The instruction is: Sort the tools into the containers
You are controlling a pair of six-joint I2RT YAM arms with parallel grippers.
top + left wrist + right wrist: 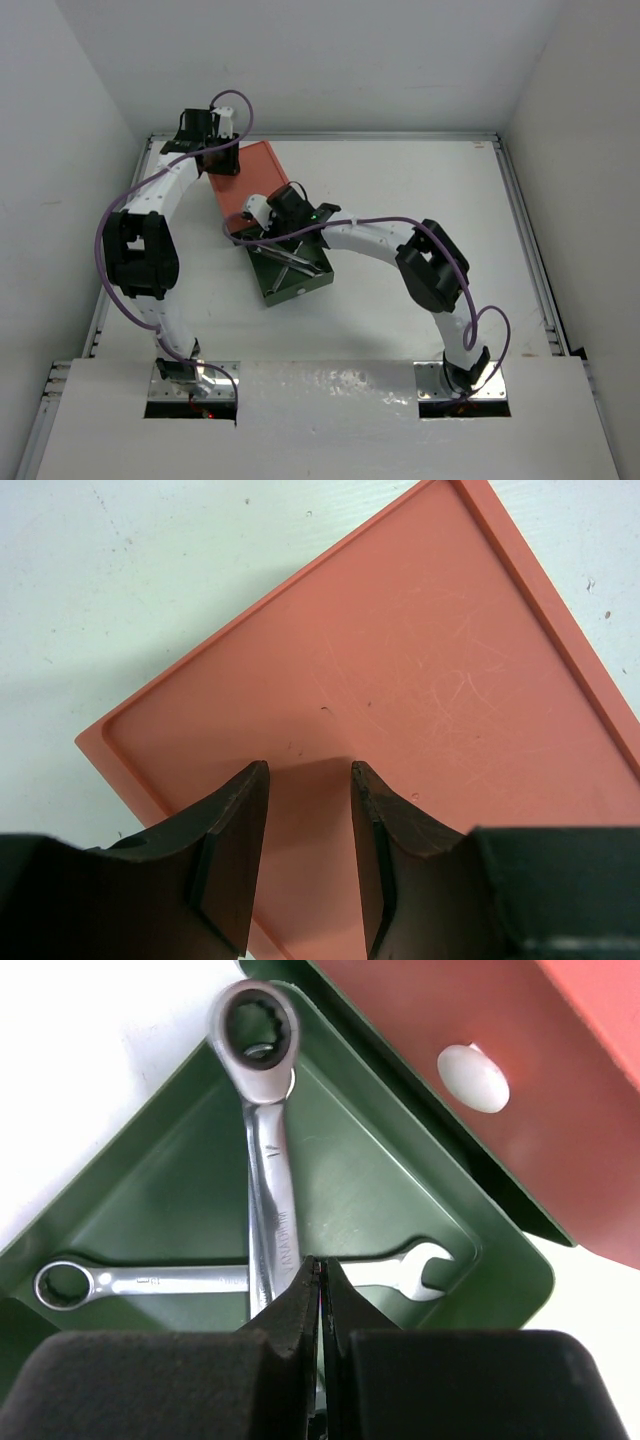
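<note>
The dark green lower drawer [300, 285] is pulled out of the box toward the lower right. In the right wrist view it [130, 1160] holds three silver wrenches crossed: two [270, 1160] pointing away and one [150, 1280] lying sideways. The orange-red upper drawer [400, 1020] is shut, its white knob [473, 1077] showing. My right gripper [320, 1268] hangs over the crossing, shut. My left gripper [310, 768] is open, right at the box's orange top [400, 660].
The box [255, 175] stands at the back left of the white table, near the rail along its back edge [120, 260]. My left gripper [215, 158] is at its far corner and my right gripper [266, 232] at its front. Purple cables loop along both arms.
</note>
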